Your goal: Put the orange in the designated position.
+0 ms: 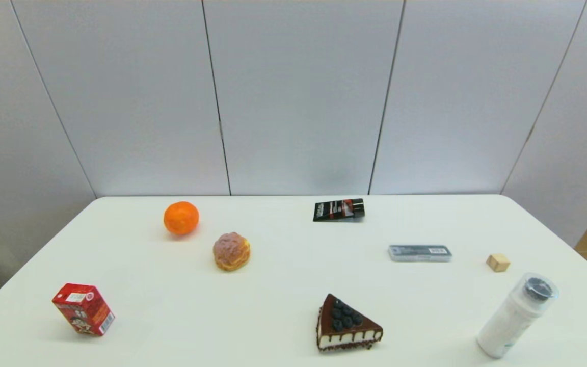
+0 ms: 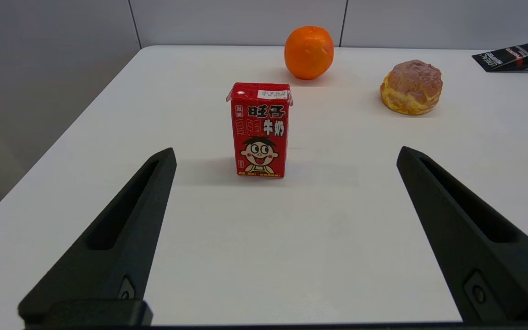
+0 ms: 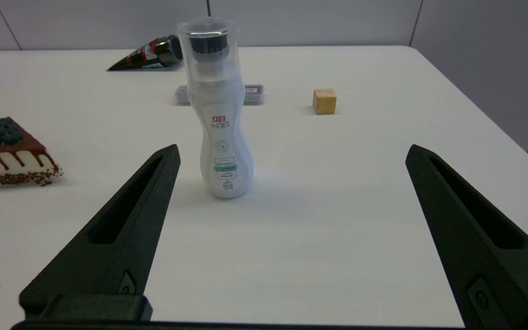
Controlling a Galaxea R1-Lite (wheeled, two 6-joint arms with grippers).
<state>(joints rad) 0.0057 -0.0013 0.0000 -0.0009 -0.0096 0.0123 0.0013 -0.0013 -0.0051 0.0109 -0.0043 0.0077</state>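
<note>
The orange point(image 1: 181, 217) is a round bright fruit resting on the white table point(image 1: 273, 316) at the far left, also seen in the left wrist view point(image 2: 309, 52) beyond the red carton. My left gripper point(image 2: 287, 153) is open and empty, low over the table's near left edge, well short of the orange. Open and empty too, my right gripper point(image 3: 291, 153) hovers at the near right side, facing a white bottle. Neither arm shows in the head view.
A cream puff point(image 1: 231, 251) sits right of the orange. A red milk carton point(image 1: 84, 309) stands front left, a cake slice point(image 1: 345, 323) front centre, a white bottle point(image 1: 516, 316) front right. A black packet point(image 1: 339, 210), grey case point(image 1: 420, 253) and wooden cube point(image 1: 498, 262) lie farther back.
</note>
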